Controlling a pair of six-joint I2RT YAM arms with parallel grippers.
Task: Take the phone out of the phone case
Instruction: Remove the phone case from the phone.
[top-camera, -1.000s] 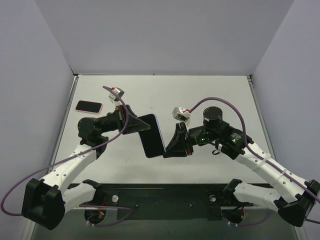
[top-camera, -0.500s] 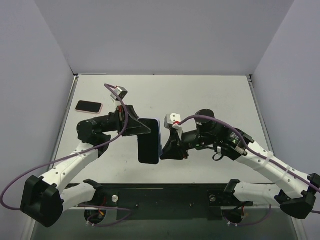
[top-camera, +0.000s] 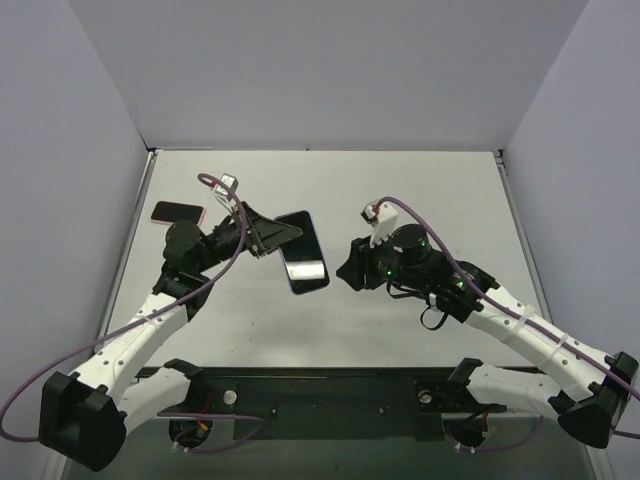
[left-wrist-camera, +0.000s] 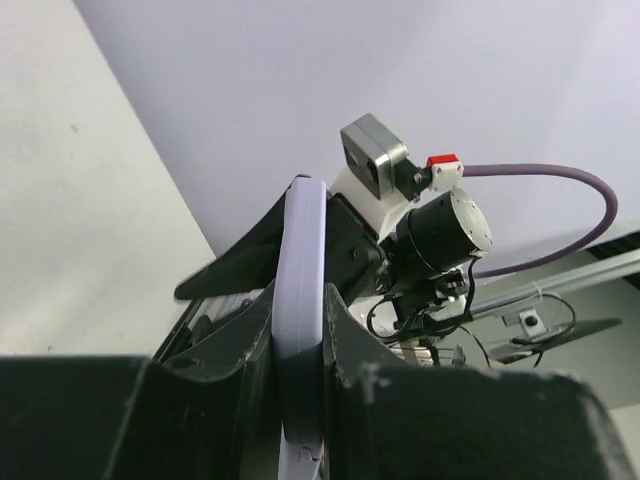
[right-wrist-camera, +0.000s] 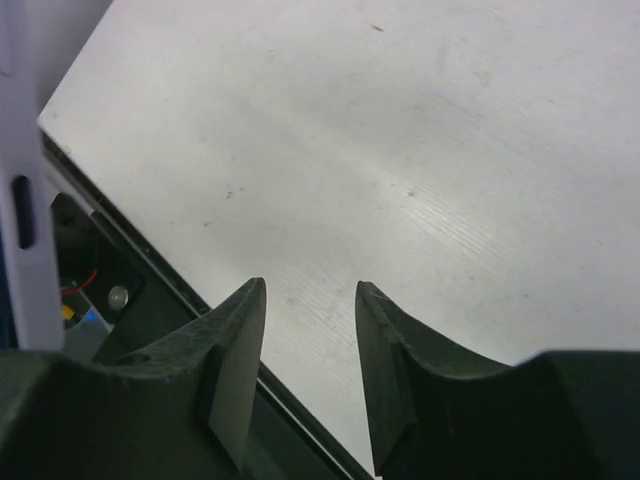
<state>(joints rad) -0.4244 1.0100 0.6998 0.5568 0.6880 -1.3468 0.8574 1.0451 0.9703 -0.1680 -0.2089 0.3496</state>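
Left hand (top-camera: 283, 236) clamped on one phone (top-camera: 303, 255) in lavender case (left-wrist-camera: 300, 280), held off surface (top-camera: 420, 190), right hand (right-wrist-camera: 308, 295) apart, empty, near it, second phone (top-camera: 178, 212) lying far left, two phones total

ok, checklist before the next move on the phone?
1. Left end effector grip: ok, clamped on the case edge.
2. Right end effector free: ok, fingers apart, nothing between them.
3. Right end effector off the phone: ok, gap visible from above.
4. Phone out of case: not ok, case on it.
5. Any corner peeled: cannot tell.
6. Second phone out of the way: ok, flat on the table, far left.
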